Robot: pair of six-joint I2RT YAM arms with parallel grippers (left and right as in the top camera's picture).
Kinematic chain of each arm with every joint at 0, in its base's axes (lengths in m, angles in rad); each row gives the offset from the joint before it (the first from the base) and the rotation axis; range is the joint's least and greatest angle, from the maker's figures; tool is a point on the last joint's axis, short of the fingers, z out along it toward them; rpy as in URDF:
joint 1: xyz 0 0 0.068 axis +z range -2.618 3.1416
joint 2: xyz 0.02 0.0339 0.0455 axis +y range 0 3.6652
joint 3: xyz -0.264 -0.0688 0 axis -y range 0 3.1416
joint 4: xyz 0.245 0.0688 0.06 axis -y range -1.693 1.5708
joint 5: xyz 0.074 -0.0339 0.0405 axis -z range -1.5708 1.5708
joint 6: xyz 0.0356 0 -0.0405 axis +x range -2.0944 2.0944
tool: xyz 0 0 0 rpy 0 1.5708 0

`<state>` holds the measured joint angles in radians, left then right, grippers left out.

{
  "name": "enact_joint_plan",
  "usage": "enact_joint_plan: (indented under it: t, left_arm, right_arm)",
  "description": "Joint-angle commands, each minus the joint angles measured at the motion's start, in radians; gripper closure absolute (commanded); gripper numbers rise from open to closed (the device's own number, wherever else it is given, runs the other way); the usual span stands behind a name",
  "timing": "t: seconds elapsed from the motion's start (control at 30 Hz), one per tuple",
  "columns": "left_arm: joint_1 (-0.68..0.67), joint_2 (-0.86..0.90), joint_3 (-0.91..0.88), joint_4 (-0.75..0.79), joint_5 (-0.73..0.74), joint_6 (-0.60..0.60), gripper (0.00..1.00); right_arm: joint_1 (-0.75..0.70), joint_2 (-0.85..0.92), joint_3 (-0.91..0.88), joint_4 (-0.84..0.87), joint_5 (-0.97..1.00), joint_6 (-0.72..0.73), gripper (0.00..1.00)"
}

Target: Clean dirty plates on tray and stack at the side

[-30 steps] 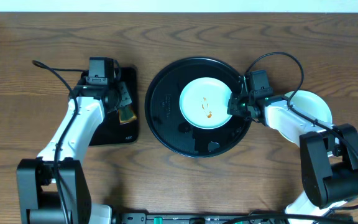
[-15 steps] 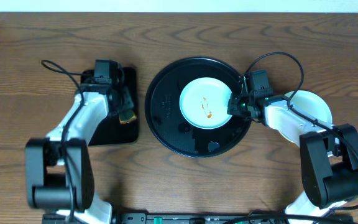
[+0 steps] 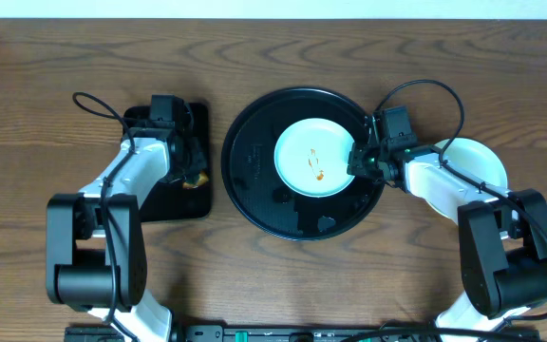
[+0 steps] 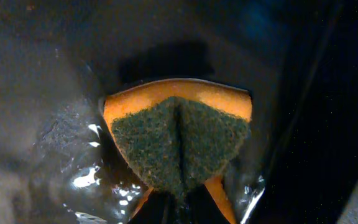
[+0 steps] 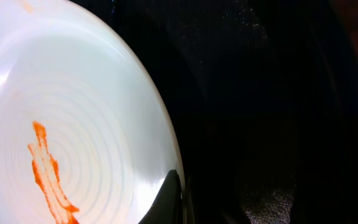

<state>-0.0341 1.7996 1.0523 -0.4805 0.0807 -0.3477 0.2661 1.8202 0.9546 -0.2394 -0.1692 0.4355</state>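
Observation:
A pale mint-blue plate (image 3: 313,157) with an orange-red sauce smear lies in the round black tray (image 3: 254,180). My right gripper (image 3: 357,163) is shut on the plate's right rim; the wrist view shows a finger (image 5: 166,199) over the rim and the smear on the plate (image 5: 73,124). Another pale plate (image 3: 478,160) lies on the table at the right, partly under my right arm. My left gripper (image 3: 194,171) is shut on an orange sponge with a green scouring face (image 4: 179,146), above the rectangular black tray (image 3: 174,204). The third plate is hidden.
The rectangular black tray's wet surface (image 4: 55,143) fills the left wrist view. Cables loop from both arms over the wooden table (image 3: 283,275). The table's far edge runs along the top.
My left arm has swung in and moved down over the rectangular tray with the sponge. The right arm and the plate have not moved.

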Motion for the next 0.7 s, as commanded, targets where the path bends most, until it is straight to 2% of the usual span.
enact_joint_plan:
  t: [0.0, 0.3, 0.67]
  left_arm:
    - [0.0, -0.075, -0.001, -0.008, -0.002, -0.006, 0.93]
    - [0.0, -0.219, -0.001, -0.031, -0.002, -0.005, 0.92]
    - [0.0, -0.248, -0.001, -0.038, -0.001, -0.005, 0.93]
  right_arm:
    - [0.011, -0.003, -0.001, -0.015, 0.004, -0.026, 0.99]
    - [0.011, -0.003, -0.001, -0.015, 0.004, -0.032, 0.99]
    - [0.011, -0.003, -0.001, -0.015, 0.003, -0.033, 0.99]
